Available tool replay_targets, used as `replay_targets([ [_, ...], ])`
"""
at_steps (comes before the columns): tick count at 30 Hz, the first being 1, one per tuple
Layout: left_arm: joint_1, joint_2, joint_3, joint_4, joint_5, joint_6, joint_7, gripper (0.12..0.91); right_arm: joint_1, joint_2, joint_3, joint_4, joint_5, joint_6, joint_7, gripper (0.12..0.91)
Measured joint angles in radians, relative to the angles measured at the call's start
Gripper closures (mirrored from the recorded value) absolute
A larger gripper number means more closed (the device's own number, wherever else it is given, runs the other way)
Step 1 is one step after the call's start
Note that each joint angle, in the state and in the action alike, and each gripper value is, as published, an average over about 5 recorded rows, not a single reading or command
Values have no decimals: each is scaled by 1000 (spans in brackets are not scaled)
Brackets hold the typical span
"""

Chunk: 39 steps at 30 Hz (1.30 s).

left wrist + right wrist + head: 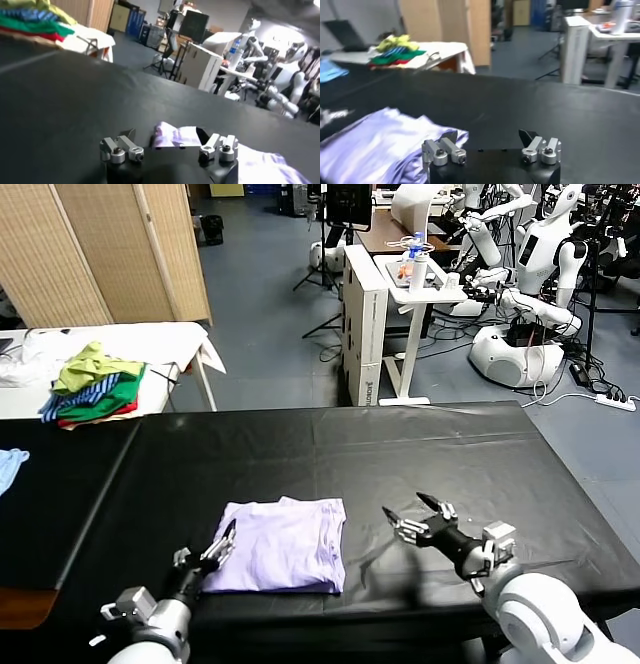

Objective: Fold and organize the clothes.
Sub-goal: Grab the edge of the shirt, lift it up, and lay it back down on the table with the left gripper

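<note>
**Folded lavender T-shirt lying between two open claws on a black desk**

In the head view a lavender T-shirt (283,545) lies folded into a neat, roughly square packet in the lower centre of the frame, on a wide black desk (420,454). It rests flat, with its layered edge toward the bottom of the frame, close to the desk's near edge.

The left claw (222,544) sits at the lower left, fingers spread open and holding nothing, right at the shirt's left edge; whether it touches the cloth cannot be told. The right claw (411,514) sits at the lower right, also open and empty, with a clear strip of bare desk between it and the shirt's right edge. So the left arm is the nearer one. The packet is slightly wider left to right than it is deep, and each claw faces one of its short sides.

The shirt looks already folded, so the task seems close to done; any remaining move would probably be tidying or shifting the packet.

There is plenty of open desk above and to the right of the shirt. A pile of coloured clothes (95,384) sits far off at the upper left on a separate white table (170,344), and a light blue cloth (10,464) shows at the left edge.
</note>
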Motion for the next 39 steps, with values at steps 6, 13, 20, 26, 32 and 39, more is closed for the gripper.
replay_targets([
  [6, 18, -26, -18, 14, -20, -12, 3, 123, -3, 9, 12, -1, 2, 1, -1, 118],
  [13, 39, -35, -17, 7, -15, -17, 5, 123, -5, 17, 12, 1, 1, 1, -4, 118],
  [20, 42, -40, -11, 18, -9, -17, 11, 167, -13, 20, 13, 11, -4, 2, -18, 118],
  [26, 37, -42, -2, 22, -7, -16, 12, 240, -11, 25, 10, 12, -8, 2, -19, 118],
  [32, 28, -42, 1, 33, -30, -5, 11, 333, -13, 31, 9, 11, -21, 4, -22, 118],
  [39, 25, -45, 5, 34, -45, -1, 5, 716, -13, 38, 8, 9, -35, 6, -23, 118],
])
